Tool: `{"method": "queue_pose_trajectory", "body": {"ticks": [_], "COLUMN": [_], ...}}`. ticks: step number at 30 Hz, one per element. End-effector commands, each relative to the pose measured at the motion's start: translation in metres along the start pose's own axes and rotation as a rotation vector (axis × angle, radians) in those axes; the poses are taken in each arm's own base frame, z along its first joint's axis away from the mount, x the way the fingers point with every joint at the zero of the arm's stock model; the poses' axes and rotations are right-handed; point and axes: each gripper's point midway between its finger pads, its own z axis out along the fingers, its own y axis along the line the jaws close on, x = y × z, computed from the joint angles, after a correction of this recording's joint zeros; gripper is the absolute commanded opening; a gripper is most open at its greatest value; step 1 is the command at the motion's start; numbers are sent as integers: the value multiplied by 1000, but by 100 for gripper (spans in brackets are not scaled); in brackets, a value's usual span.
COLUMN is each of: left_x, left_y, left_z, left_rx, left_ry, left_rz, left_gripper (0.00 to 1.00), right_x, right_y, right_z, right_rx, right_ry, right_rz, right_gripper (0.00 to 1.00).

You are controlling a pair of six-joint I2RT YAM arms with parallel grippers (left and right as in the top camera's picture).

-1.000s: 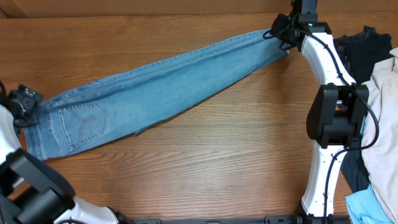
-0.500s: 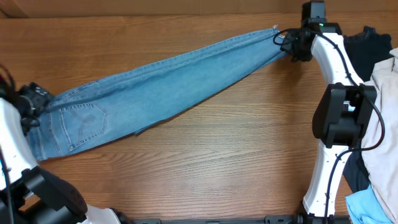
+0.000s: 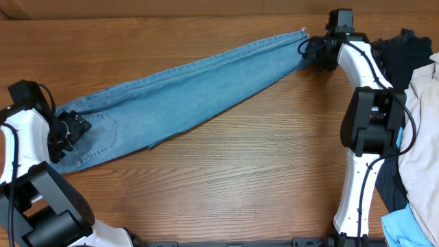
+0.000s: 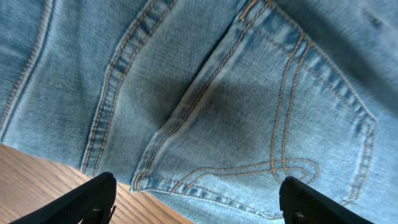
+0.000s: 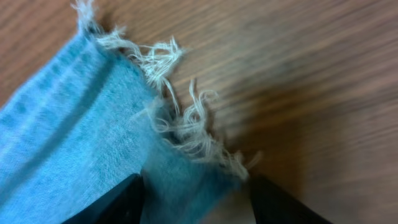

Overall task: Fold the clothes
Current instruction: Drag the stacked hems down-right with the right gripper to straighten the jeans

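The right claw [image 5: 196,202], spread around the frayed hem [image 5: 180,124], could close on loose threads alone and slip off. The left claw [image 4: 199,200], spread above the back pocket [image 4: 280,124], might pinch only one layer. The pale jeans [image 3: 178,86] lie flat, legs stacked, reaching from one claw to the other across the table [image 3: 240,178].

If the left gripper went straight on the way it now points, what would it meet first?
The back pocket of the jeans, centred between the left gripper's open fingers; how near is unclear.
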Motion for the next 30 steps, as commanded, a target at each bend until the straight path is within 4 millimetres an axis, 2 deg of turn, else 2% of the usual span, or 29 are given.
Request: {"method": "queue_pose_trajectory", "body": {"ticks": [1,3,5,6,9,13,16,18,19,22,25,30], "left_x": [6,9,11,11,11,8,-5,-14,-17,-33,-36,-37], "left_y": [5,10,16,19,25,33,38,39,39,34,34,34], "left_z": [9,14,18,20,25,26,25,25,25,23,22,22], "left_rx": [-27,-47,-77,-95,-124,-163,-179,-170,-166,-148,-147,-146], "left_ry": [10,12,7,0,-11,-33,-80,-113,-124,-185,-197,-199], "left_rz": [18,18,19,20,21,25,29,15,11,35,48,47], "left_gripper": [87,88,88,89,92,92,93,93,93,93,93,93], "right_x": [9,12,18,23,41,83,119,144,149,180,182,169], "right_y": [11,9,4,0,-18,-55,-83,-92,-94,-102,-92,-76], "right_z": [17,19,19,19,14,-5,-33,-54,-59,-97,-100,-120], "right_rx": [-71,-65,-42,-25,47,225,395,459,472,566,523,495], "right_ry": [37,49,72,91,168,337,489,610,640,821,831,760], "right_rz": [-2,0,3,7,25,48,76,84,84,65,52,33], "right_gripper": [56,39,11,4,4,4,4,4,4,4,4,8]}}
